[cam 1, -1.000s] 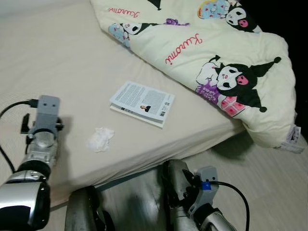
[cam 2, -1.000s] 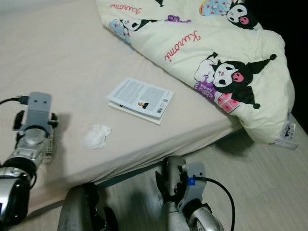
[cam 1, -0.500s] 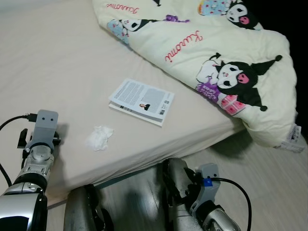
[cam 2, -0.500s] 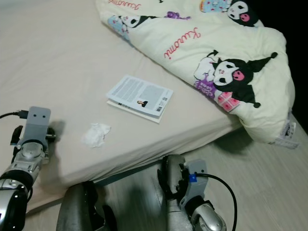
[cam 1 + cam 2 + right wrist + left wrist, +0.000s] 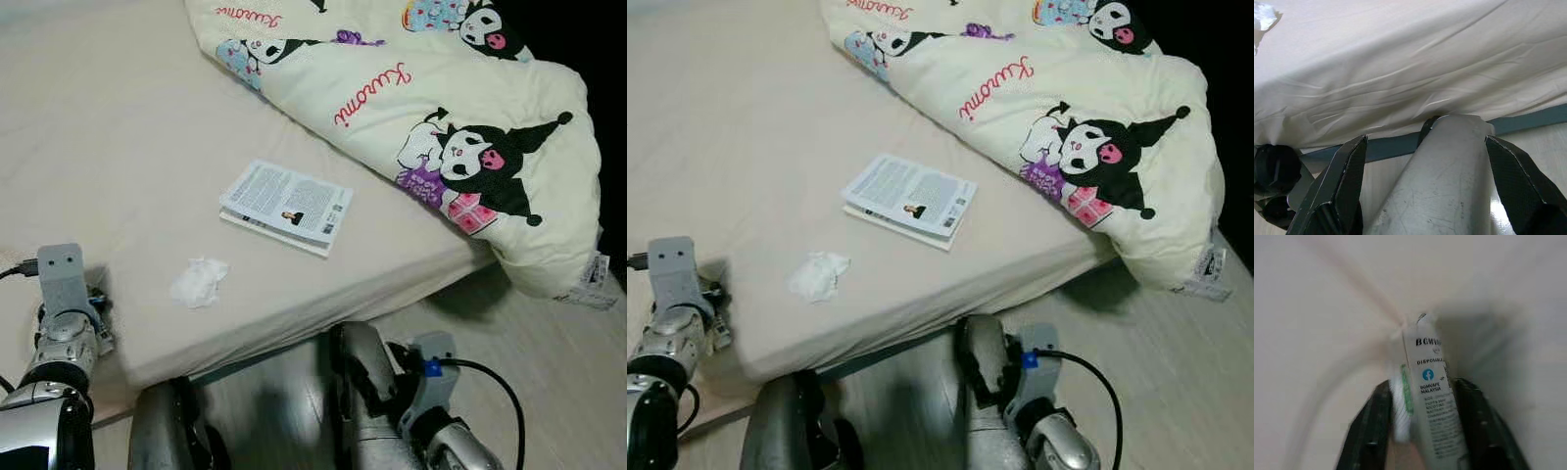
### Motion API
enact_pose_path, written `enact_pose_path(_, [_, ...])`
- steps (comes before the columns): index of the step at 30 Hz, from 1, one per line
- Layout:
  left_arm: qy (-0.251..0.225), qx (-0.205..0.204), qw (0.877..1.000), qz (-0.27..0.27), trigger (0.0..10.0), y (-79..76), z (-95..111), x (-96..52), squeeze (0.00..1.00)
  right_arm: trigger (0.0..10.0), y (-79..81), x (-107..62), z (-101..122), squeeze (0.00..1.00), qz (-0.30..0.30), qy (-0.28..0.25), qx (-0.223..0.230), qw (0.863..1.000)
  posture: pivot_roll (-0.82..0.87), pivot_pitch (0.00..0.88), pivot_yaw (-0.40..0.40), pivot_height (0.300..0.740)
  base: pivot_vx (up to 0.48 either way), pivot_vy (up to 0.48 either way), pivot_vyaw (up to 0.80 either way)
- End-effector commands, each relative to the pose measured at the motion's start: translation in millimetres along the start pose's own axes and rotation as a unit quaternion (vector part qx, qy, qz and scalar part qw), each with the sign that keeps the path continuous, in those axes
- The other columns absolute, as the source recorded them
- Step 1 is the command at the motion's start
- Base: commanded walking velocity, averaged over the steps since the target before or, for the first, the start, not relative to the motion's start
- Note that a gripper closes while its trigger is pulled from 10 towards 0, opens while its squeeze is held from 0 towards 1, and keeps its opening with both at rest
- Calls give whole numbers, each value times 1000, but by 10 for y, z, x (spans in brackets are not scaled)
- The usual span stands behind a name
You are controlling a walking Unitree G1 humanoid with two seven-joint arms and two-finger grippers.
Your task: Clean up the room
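A crumpled white tissue (image 5: 199,282) lies on the beige bed sheet (image 5: 98,147) near the bed's front edge. A thin book (image 5: 286,207) lies back cover up just beyond it. My left gripper (image 5: 1422,384) is shut on a white packet (image 5: 1431,401) with printed text and a green stripe, held low over the sheet. The left wrist (image 5: 61,294) sits at the bed's front left edge, left of the tissue. My right gripper (image 5: 1426,139) is open, hanging low by my leg (image 5: 1449,186) below the mattress edge.
A cream cartoon-print blanket (image 5: 441,117) is heaped across the bed's right side and hangs over the corner, a label (image 5: 594,284) dangling from it. Pale wood floor (image 5: 558,382) runs to the right of my legs. The mattress edge (image 5: 1400,88) is just ahead.
My left arm has drawn back and down toward the bed's front left edge, away from the tissue. The right arm has barely shifted. Tissue and book lie as before.
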State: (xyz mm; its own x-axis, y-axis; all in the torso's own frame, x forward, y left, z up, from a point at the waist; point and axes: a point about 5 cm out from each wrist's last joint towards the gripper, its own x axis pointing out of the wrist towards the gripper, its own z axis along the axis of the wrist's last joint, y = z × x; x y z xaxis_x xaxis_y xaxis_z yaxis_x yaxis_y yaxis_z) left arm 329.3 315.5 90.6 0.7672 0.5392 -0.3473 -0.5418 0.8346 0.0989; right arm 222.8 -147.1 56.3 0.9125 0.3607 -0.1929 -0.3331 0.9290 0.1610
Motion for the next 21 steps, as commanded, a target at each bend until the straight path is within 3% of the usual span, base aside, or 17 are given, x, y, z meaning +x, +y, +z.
enact_pose_path(1, [104, 6, 994, -15, 0, -9, -525, -97, 0, 10000, -50, -147, -326, 0, -21, 77, 31, 996, -374, 489, -1, 575, 0, 0, 0])
enact_pose_path(6, [131, -9, 991, -20, 0, -15, -664, -137, 0, 10000, -114, -70, -201, 0, -27, 58, 22, 998, -359, 487, -3, 575, 0, 0, 0])
enact_pose_path(8, [139, -24, 990, -19, 0, 9, -717, -151, 0, 10000, -161, 71, 40, 0, -26, 15, 27, 999, -344, 487, 0, 575, 0, 0, 0])
enact_pose_path(9, [139, -24, 990, -19, 0, 9, -717, -151, 0, 10000, -161, 71, 40, 0, -26, 15, 27, 999, -344, 487, 0, 575, 0, 0, 0])
enact_pose_path(11, [139, -47, 989, -30, 0, -3, -740, -160, 0, 10000, -185, 256, 450, 0, -13, -57, 33, 998, -302, 483, 5, 575, 0, 0, 0])
enact_pose_path(12, [139, -47, 989, -30, 0, -3, -740, -160, 0, 10000, -185, 256, 450, 0, -13, -57, 33, 998, -302, 483, 5, 575, 0, 0, 0])
enact_pose_path(14, [116, -70, 988, -69, 0, -103, -696, -162, 0, 10000, -173, 397, 832, 0, 1, -116, 11, 993, -280, 481, 9, 575, 0, 0, 0])
enact_pose_path(15, [116, -70, 988, -69, 0, -103, -696, -162, 0, 10000, -173, 397, 832, 0, 1, -116, 11, 993, -280, 481, 9, 575, 0, 0, 0])
enact_pose_path(18, [47, -109, 976, -181, 0, -433, -584, -227, 0, 10000, -17, 693, 1336, 0, 36, -179, -32, 983, -236, 481, 14, 575, 0, 0, 0])
enact_pose_path(19, [47, -109, 976, -181, 0, -433, -584, -227, 0, 10000, -17, 693, 1336, 0, 36, -179, -32, 983, -236, 481, 14, 575, 0, 0, 0])
enact_pose_path(21, [-4, -140, 966, -218, 0, -498, -476, -256, 0, 10000, 101, 865, 1446, 0, 64, -184, -41, 980, -208, 487, 8, 575, 0, 0, 0])
